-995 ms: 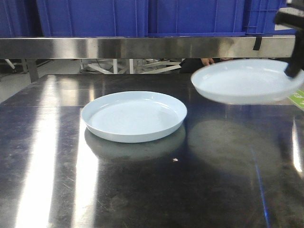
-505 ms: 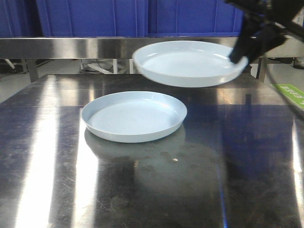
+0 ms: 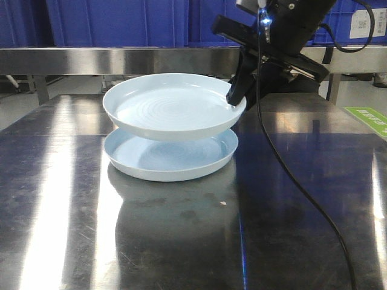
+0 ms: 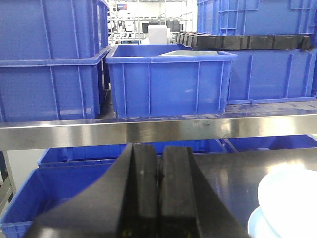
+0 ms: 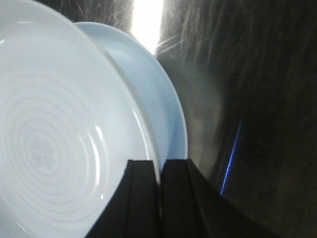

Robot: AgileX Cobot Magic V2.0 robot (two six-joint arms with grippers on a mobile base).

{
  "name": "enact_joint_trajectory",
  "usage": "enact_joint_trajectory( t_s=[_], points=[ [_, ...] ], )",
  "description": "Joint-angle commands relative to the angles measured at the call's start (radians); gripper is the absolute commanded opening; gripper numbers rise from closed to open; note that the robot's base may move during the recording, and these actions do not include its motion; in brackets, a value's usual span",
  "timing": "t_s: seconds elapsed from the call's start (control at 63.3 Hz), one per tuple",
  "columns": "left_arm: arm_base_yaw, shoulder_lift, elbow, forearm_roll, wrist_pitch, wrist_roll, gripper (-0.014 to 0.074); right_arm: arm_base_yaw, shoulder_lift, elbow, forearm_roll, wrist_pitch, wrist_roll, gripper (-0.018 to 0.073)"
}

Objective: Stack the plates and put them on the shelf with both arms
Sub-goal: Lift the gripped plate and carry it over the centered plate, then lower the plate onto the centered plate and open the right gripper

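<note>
Item one: upper plate (image 3: 172, 104), round, shallow, glossy pale bluish-white, low upturned rim, held level in the air directly over its twin and centred on it. Item two: lower plate (image 3: 171, 162), alike in form, lying flat on the tabletop (image 3: 290, 205), its inner floor showing beneath the raised one; we see a gap between the two on the front view. Item three: right claw (image 3: 236, 96), black, reaching down from the upper right and clamped on the right-hand rim of the upper plate; the right wrist view shows the rim pinched between its two fingers (image 5: 141, 198), with the lower plate's edge beyond. Item four: left claw (image 4: 159, 183), black, fingers pressed together with nothing between them, seen only in its own wrist view, where it faces the shelf with both plates at the lower right corner. Item five: shelf (image 3: 121, 60), brushed stainless-steel rail running across behind the tabletop, bearing large blue crates (image 3: 121, 21). Item six: tabletop, dark, scratched, reflective steel, mirroring the plates. Item seven: black cable (image 3: 287, 172), hanging from the right arm and trailing down across the front view.
</note>
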Motion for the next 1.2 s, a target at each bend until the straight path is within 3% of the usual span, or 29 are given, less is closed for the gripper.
enact_joint_trajectory(
  t_s=[0.0, 0.205, 1.184],
  points=[
    [0.0, 0.008, -0.03, -0.003, -0.083, -0.004, 0.008, 0.007, -0.043, -0.031, -0.015, -0.036, 0.02, 0.0057],
    [0.0, 0.008, -0.03, -0.003, -0.083, -0.004, 0.008, 0.023, -0.033, -0.031, -0.081, -0.043, 0.048, 0.0057],
    [0.0, 0.008, -0.029, -0.003, -0.083, -0.004, 0.008, 0.057, 0.0, -0.031, -0.08, -0.077, 0.053, 0.006]
  ],
)
